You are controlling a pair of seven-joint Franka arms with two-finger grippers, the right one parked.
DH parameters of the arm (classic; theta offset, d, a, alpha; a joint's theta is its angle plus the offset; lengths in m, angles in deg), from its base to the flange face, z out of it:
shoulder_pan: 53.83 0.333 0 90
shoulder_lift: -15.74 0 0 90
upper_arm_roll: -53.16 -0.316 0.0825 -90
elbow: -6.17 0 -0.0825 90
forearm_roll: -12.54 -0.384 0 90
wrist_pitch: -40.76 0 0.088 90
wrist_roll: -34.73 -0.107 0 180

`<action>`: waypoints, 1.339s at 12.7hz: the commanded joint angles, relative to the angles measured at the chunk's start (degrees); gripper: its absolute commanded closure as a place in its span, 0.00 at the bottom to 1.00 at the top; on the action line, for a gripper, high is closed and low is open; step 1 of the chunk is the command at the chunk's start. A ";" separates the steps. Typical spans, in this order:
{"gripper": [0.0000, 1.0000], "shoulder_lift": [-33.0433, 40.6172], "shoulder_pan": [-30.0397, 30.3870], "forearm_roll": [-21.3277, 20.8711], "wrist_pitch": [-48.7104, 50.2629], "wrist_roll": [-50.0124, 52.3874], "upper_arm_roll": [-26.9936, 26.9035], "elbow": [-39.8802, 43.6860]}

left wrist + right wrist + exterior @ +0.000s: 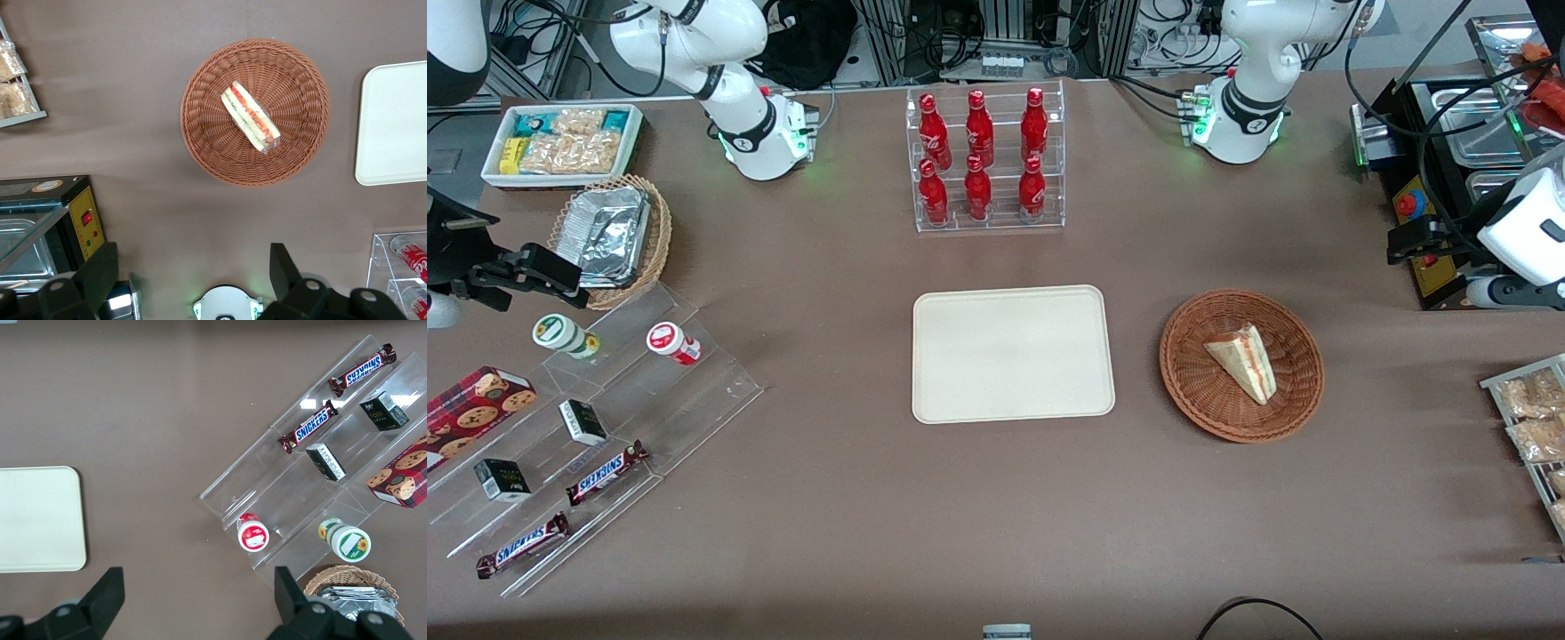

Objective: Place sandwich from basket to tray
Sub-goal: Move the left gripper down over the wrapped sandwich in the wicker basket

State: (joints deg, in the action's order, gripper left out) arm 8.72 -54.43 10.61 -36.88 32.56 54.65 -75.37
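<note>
The sandwich [1245, 360] [250, 117], a pale bread wedge with red and green filling, lies in the round reddish-brown wicker basket [1183, 373] [200, 133]. The cream rectangular tray [1012, 354] [393, 127] lies flat beside the basket, toward the parked arm's end, with nothing on it. My gripper [1400, 244] [193, 270] hangs high over the table, farther from the front camera than the basket and toward the working arm's end. It is open wide, with nothing between its fingers [100, 273].
A clear rack of red bottles [987, 160] stands farther from the front camera than the tray. Black equipment with steel pans [1485, 133] is near my gripper. A rack of snack packets [1529, 418] lies at the working arm's end. A stepped acrylic display [596, 418] is at the parked arm's end.
</note>
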 commanded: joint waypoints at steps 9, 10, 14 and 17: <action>0.00 -3.08 -0.54 2.54 -4.62 1.20 1.85 -5.74; 0.00 -3.96 -0.54 3.16 -4.79 0.94 1.85 -5.83; 0.00 -7.04 -1.76 1.41 -9.34 1.81 1.85 -7.49; 0.00 -6.43 -2.38 0.17 -16.73 7.59 1.93 -14.51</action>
State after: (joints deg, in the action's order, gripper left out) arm 1.11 -56.14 11.77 -50.02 36.35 56.52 -85.75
